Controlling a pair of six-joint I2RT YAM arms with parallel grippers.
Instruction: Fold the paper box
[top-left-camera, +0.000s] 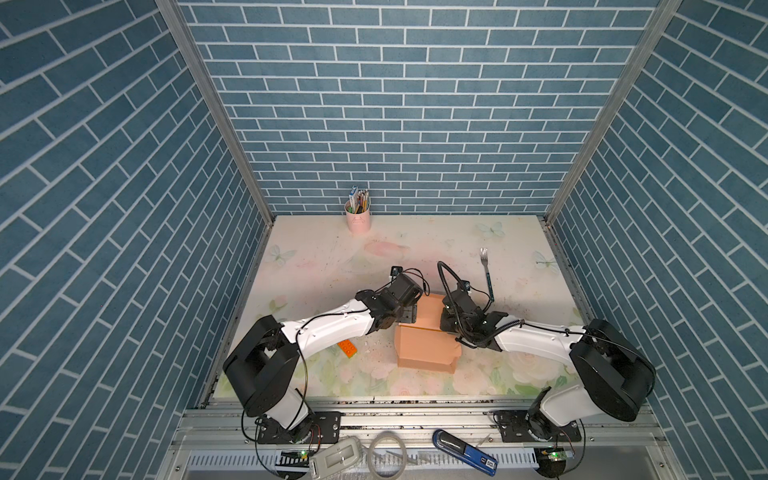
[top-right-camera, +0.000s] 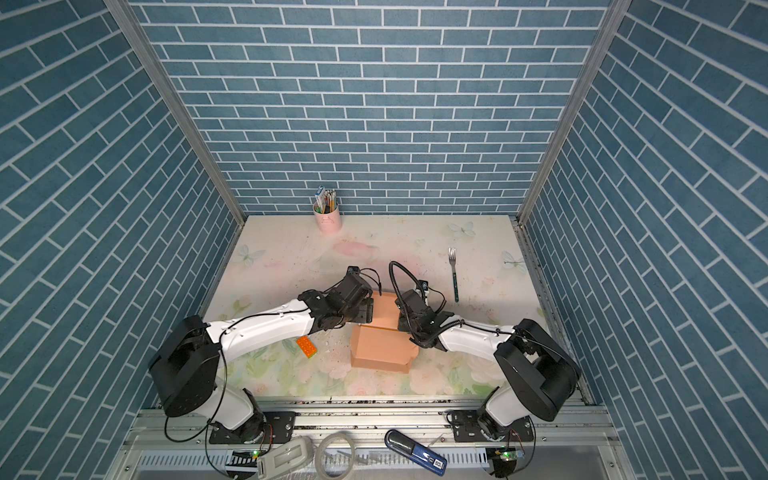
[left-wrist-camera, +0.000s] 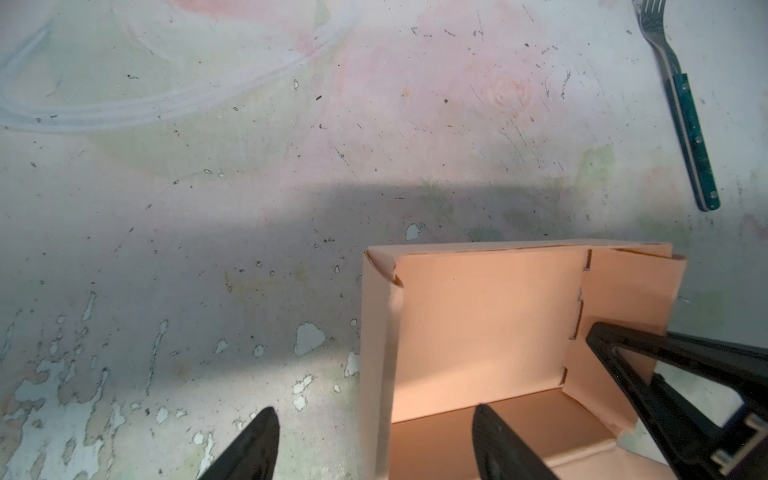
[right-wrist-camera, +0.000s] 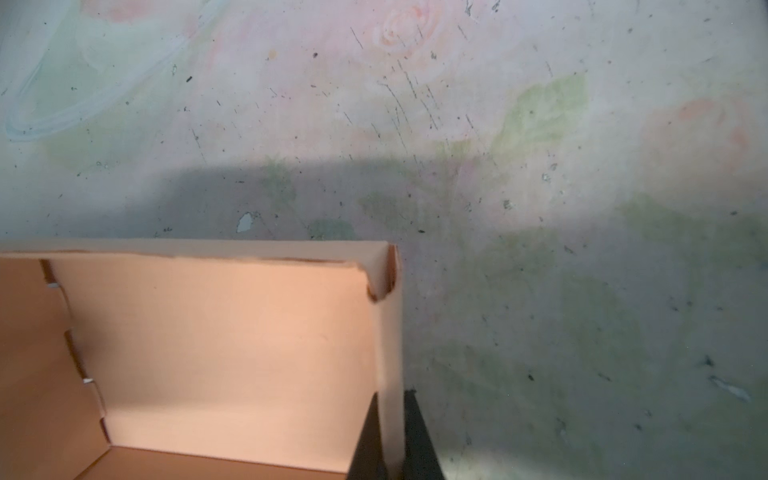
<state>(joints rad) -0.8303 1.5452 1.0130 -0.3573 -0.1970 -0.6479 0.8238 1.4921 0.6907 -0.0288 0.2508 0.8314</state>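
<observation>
The peach-orange paper box (top-left-camera: 424, 347) (top-right-camera: 380, 347) stands half-formed at the table's middle, its walls up and a flat panel lying toward the near edge. In the left wrist view my left gripper (left-wrist-camera: 374, 407) is open, its two fingers straddling the box's left wall (left-wrist-camera: 376, 353) without touching it. From above the same gripper (top-left-camera: 409, 315) sits at the box's left side. My right gripper (right-wrist-camera: 392, 392) is shut on the box's right wall (right-wrist-camera: 388, 332); it shows in a top view (top-left-camera: 445, 320) and in the left wrist view (left-wrist-camera: 665, 374). The box (right-wrist-camera: 232, 345) is empty inside.
A fork (top-left-camera: 486, 272) (left-wrist-camera: 681, 120) lies behind the right arm. A pink pen cup (top-left-camera: 358, 216) stands at the back wall. An orange studded brick (top-left-camera: 348, 348) lies under the left arm. A tape ring (top-left-camera: 388, 455) and a blue tool (top-left-camera: 465, 451) rest on the front rail.
</observation>
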